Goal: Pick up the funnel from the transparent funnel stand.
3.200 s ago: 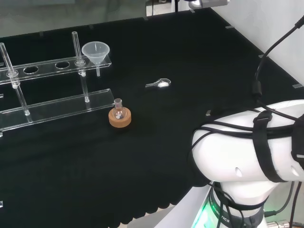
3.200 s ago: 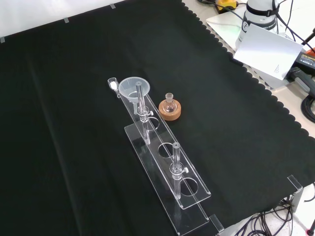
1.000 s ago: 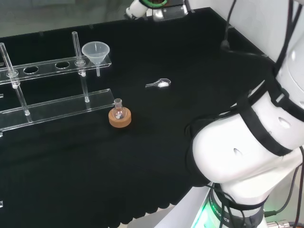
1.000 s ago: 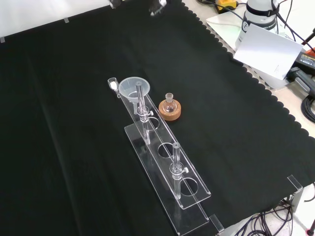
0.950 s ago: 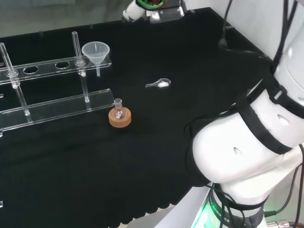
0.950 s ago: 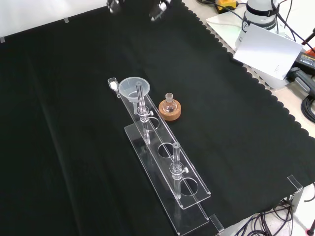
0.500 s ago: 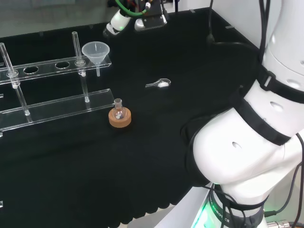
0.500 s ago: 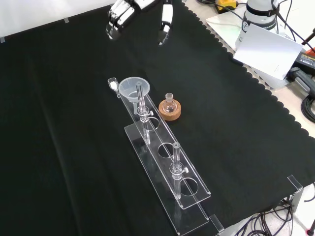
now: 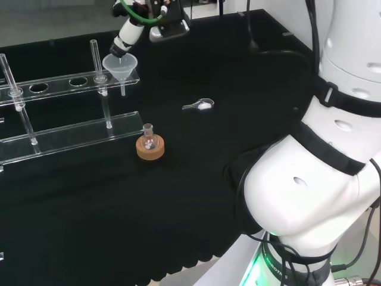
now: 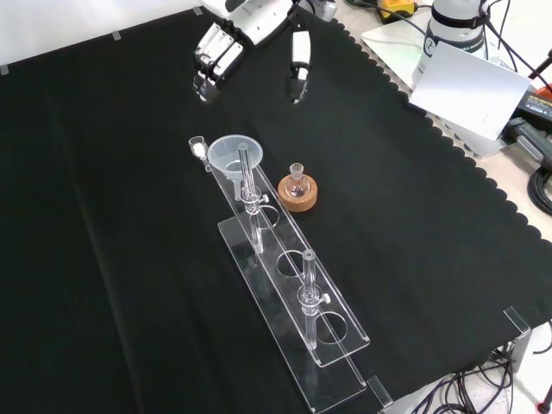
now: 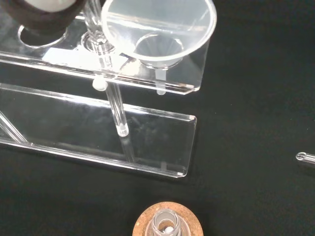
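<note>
Front view: your hand (image 10: 250, 34) enters from the top edge with fingers (image 10: 210, 69) and thumb (image 10: 298, 73) spread and straight, holding nothing. The clear funnel (image 10: 229, 153) sits in the end hole of the transparent funnel stand (image 10: 297, 297), below the hand in this view and between the lines of fingers and thumb, well apart from both.

Head view: you see the hand (image 9: 128, 33) differently here, as a white finger angled down with its tip just above the funnel (image 9: 120, 64) rim; whether it touches cannot be told. The stand's upper shelf (image 9: 59, 83) runs leftward from the funnel, with open holes along it.

Wrist view: the funnel (image 11: 160, 27) appears from above, seated in the shelf hole beside an upright post (image 11: 106, 64) (its stem passes through the shelf).

Other items: a small round flask on a cork ring (image 10: 297, 191) stands just beside the stand; a small clear spoon-like piece (image 9: 199, 106) lies on the black cloth (image 10: 103, 259).
</note>
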`<state>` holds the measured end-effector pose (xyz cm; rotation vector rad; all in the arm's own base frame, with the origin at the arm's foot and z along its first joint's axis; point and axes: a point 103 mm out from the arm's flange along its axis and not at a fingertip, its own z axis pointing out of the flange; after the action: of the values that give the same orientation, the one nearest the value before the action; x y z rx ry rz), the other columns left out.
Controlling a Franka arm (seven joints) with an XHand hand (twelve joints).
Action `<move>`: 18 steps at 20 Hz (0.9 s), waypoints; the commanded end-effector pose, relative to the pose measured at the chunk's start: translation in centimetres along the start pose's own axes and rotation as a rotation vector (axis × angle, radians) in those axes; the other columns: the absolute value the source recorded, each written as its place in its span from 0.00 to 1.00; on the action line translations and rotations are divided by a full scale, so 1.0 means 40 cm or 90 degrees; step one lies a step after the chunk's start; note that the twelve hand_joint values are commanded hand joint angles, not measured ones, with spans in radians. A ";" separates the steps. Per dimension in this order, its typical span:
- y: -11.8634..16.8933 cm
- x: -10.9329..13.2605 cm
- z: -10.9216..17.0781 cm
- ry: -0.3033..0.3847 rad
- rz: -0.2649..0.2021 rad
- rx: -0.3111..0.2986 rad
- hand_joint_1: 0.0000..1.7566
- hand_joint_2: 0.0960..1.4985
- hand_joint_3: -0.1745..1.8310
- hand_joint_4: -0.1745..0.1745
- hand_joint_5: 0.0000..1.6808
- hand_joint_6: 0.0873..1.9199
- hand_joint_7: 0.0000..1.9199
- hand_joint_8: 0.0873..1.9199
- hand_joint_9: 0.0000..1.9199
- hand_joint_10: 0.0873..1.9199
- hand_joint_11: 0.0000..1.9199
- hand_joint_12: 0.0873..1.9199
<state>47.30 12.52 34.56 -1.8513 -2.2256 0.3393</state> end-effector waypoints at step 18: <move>0.170 0.030 0.131 -0.076 0.013 0.100 0.19 0.47 0.14 0.38 0.01 0.00 0.00 0.08 0.00 0.39 0.08 0.79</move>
<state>51.64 14.54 27.74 -1.8124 -2.1780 0.6148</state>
